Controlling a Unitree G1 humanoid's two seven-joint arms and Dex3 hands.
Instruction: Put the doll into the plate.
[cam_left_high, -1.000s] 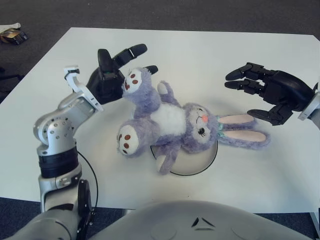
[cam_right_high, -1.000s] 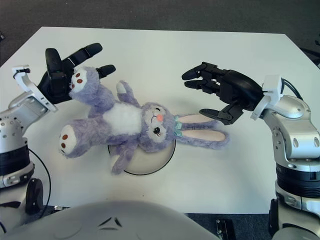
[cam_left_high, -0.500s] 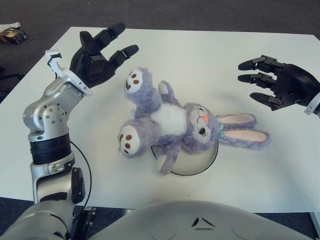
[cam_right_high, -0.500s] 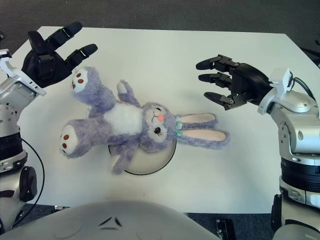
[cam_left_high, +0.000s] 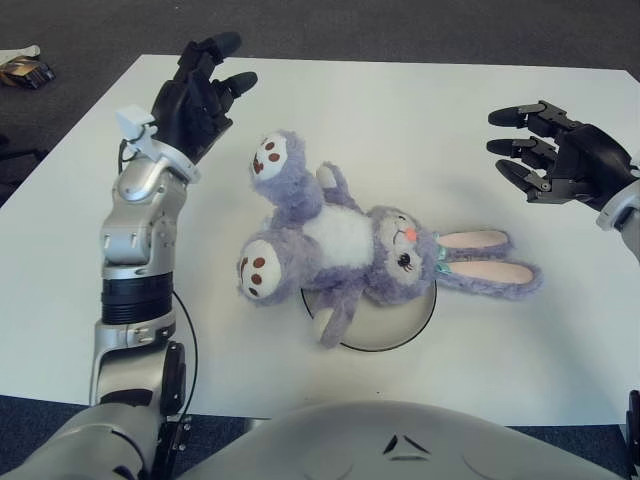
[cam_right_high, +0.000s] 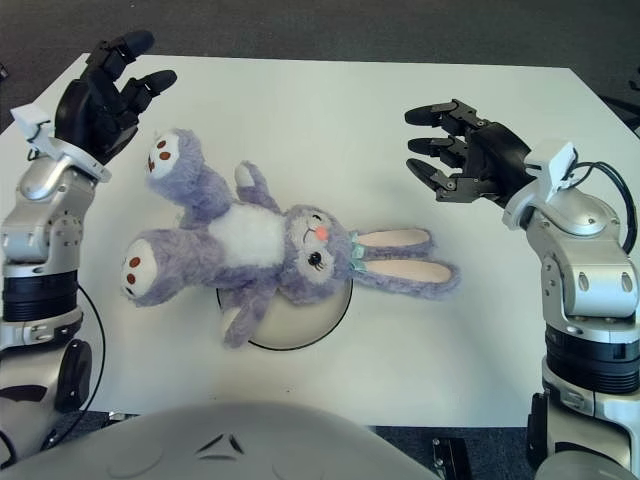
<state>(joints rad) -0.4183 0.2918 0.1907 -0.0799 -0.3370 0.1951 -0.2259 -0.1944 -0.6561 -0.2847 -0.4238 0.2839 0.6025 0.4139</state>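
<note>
Doll (cam_left_high: 345, 245) sprawls mid-frame over the plate (cam_left_high: 395, 330), legs and ears overhanging. Left hand (cam_left_high: 195, 95) upper left, right hand (cam_left_high: 555, 155) upper right, both spread, empty. Your risk: the overhang tips it off.

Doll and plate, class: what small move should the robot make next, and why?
Probably nothing beyond parking the arms. The doll already lies across the plate, head and torso over it, legs and ears spilling past the rim. The left hand and right hand are both open and clear of it.
</note>
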